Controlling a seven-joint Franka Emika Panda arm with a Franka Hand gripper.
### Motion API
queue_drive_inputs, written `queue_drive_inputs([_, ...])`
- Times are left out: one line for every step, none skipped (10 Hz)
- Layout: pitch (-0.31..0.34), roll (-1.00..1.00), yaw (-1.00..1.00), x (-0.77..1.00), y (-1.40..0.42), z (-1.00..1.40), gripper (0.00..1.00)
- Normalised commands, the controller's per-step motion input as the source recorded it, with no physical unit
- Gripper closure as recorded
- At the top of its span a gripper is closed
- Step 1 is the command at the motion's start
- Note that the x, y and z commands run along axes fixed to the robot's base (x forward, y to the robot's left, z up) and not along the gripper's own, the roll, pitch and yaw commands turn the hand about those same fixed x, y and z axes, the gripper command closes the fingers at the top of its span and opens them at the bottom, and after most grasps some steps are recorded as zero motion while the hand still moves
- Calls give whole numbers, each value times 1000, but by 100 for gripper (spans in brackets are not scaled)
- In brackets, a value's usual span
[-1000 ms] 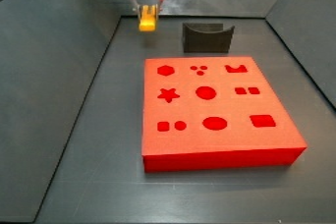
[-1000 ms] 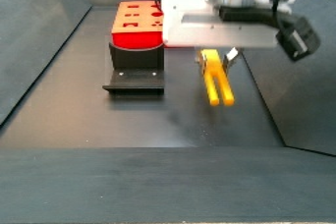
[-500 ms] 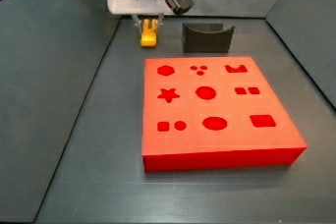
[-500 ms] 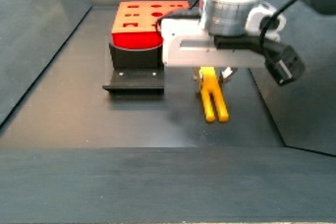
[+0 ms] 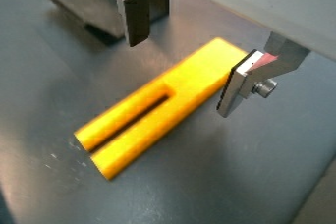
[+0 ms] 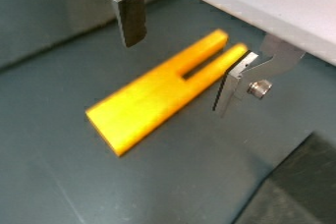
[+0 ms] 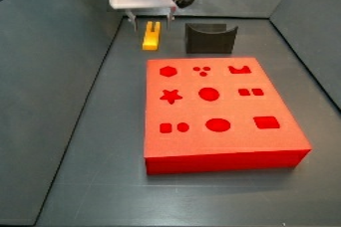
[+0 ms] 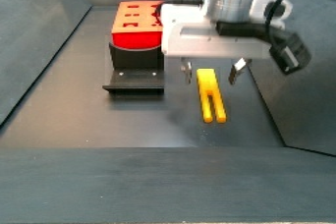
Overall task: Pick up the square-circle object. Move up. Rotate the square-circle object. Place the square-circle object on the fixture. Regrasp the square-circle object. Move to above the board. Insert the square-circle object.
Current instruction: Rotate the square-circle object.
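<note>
The yellow square-circle object (image 8: 211,97) lies flat on the dark floor, also seen in a side view (image 7: 152,36). It has a slot along one end (image 6: 197,63). My gripper (image 8: 210,69) is open and hangs over the object's middle. In both wrist views the object (image 5: 151,105) lies between the spread fingers, one finger (image 5: 241,85) close beside it and the other finger (image 5: 136,17) well apart. The gripper (image 7: 151,17) holds nothing. The dark fixture (image 7: 209,38) stands beside the object. The red board (image 7: 220,112) lies farther off.
Grey walls enclose the floor on all sides (image 7: 54,32). The fixture (image 8: 134,76) stands beside the object in a side view. Its dark edge shows behind a finger in a wrist view (image 5: 79,17).
The gripper came down with the yellow object, laid it flat on the floor and opened. The fingers now stand apart on either side of it.
</note>
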Motion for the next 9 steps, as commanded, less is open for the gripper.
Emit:
queue_drive_inputs([58, -16, 2, -10, -3, 1000, 0])
queue_drive_inputs([62, -18, 3, -14, -5, 1000, 0])
queue_drive_inputs([59, -18, 4, -18, -6, 1000, 0])
queue_drive_inputs([59, -19, 5, -22, -8, 1000, 0])
queue_drive_inputs([54, -19, 6, -23, -9, 740, 0])
queue_drive_inputs([53, -19, 6, -21, -8, 631, 0])
queue_drive_inputs([0, 0, 1000, 0, 0, 0, 0])
queue_drive_inputs([0, 0, 1000, 4, -2, -219, 0])
queue_drive_inputs([-1, 0, 1000, 41, 7, -247, 0])
